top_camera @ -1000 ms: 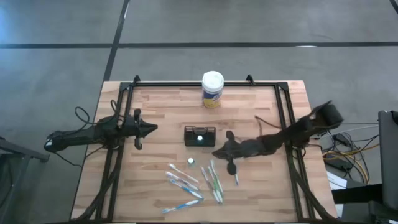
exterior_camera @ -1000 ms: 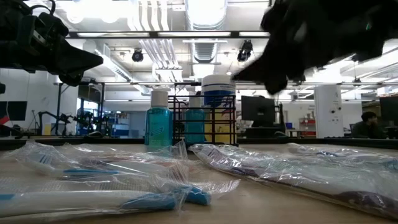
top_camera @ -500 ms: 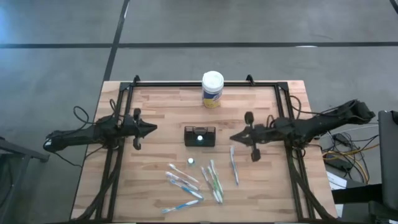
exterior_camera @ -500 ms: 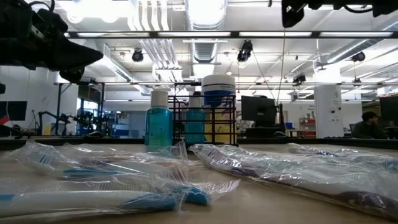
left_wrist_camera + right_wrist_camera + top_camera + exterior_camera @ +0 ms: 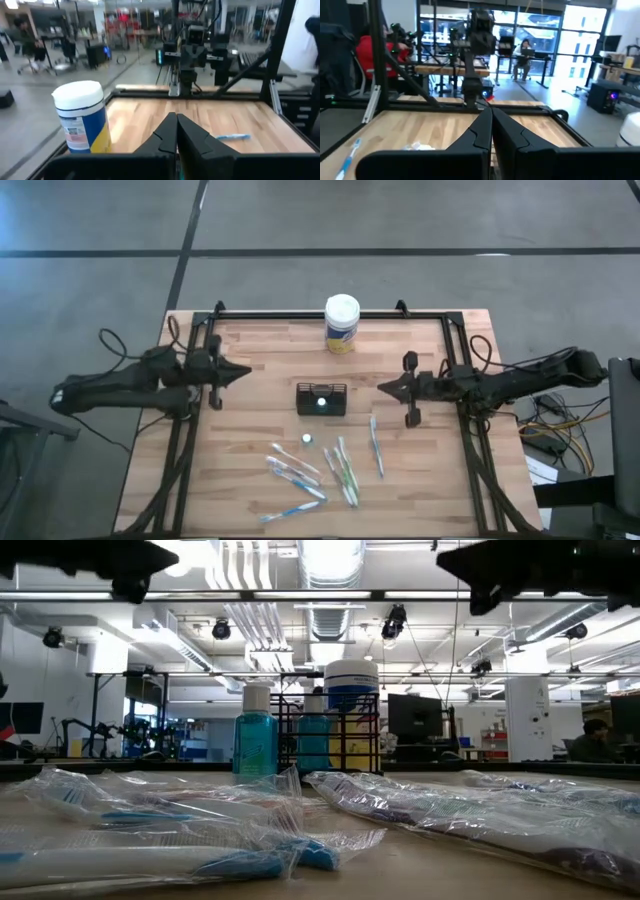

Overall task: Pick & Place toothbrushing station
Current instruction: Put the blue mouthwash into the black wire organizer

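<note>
The toothbrushing station, a small black slotted holder (image 5: 321, 398), stands on its base at the middle of the wooden table, with a teal bottle inside; it also shows in the low view (image 5: 330, 730). My left gripper (image 5: 247, 370) is shut and empty, hanging in the air left of the holder; its shut fingers show in the left wrist view (image 5: 176, 122). My right gripper (image 5: 381, 388) is shut and empty, in the air right of the holder; its shut fingers show in the right wrist view (image 5: 489, 114). Neither gripper touches anything.
A white-lidded, yellow-labelled canister (image 5: 342, 323) stands at the far edge. Several bagged toothbrushes (image 5: 310, 470) lie near the front, one (image 5: 376, 445) apart on the right. A small teal bottle (image 5: 307, 439) stands before the holder. Black frame rails (image 5: 190, 430) run along the table's sides.
My right gripper has risen from above the toothbrush pile and drawn back toward the table's right and far edges; one bagged toothbrush now lies apart at the pile's right. My left gripper has risen and shifted a little toward the far edge.
</note>
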Available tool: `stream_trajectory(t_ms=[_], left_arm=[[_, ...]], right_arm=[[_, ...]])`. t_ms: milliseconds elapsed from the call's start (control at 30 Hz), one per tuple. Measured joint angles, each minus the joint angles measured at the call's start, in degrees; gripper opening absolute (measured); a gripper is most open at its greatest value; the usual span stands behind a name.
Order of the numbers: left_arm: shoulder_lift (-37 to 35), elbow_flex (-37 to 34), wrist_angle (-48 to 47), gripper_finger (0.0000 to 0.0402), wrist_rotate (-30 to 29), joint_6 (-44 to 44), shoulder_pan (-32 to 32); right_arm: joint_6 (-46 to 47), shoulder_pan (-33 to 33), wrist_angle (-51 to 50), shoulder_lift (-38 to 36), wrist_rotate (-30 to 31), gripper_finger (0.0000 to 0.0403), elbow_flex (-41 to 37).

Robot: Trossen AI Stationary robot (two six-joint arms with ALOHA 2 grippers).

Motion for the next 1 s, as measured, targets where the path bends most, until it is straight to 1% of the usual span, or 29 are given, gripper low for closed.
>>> stream_trajectory(t_ms=[167, 233, 333, 433, 533, 600, 667, 700, 800, 900, 1000], left_arm=[[11.67, 11.3, -5.64, 0.0019, 0.55, -0.14, -0.62], [16.53, 15.45, -8.5, 0.0034, 0.58, -0.3, -1.29], [24.46, 22.13, -14.55, 0.0067, 1.03, -1.0, -2.33], [32.97, 29.2, -22.86, 0.0107, 1.32, -1.85, -3.93], [41.72, 36.45, -33.44, 0.0141, 2.09, -1.74, -6.53], [47.08, 42.27, -38.37, 0.0155, 2.13, -1.53, -8.55], [52.79, 46.8, -45.5, 0.0161, 1.75, -1.53, -10.75], [55.64, 48.86, -47.61, 0.0162, 1.03, -1.55, -11.91], [62.49, 53.81, -48.91, 0.0163, -0.86, -2.17, -15.24], [67.03, 58.31, -48.65, 0.0167, -1.22, -2.64, -17.47], [70.75, 60.83, -49.75, 0.0176, -1.26, -2.36, -18.44]], right_arm=[[1.13, -1.2, 0.85, -0.07, 0.44, 0.0008, -2.71], [1.15, -1.24, 0.8, 0.07, 0.51, 0.0008, -3.54], [1.26, -1.26, 0.96, 0.33, 1.66, 0.0008, -4.77], [1.03, -1.28, 0.94, 0.44, 4.2, 0.0008, -5.52], [0.98, -1.38, 1.08, 0.25, 6.64, 0.0009, -5.5], [0.91, -1.46, 1.01, 0.31, 6.74, 0.0009, -5.2], [0.9, -1.44, 0.99, 0.42, 6.72, 0.0009, -4.76], [0.89, -1.44, 0.97, 0.45, 6.72, 0.0009, -4.57], [0.35, -1.44, 0.7, 0.62, 6.82, 0.0009, -3.82], [-0.6, -1.39, 0.63, 0.7, 6.83, 0.0009, -3.51], [-0.4, -1.42, 0.44, 1.01, 6.83, 0.0009, -3.68]])
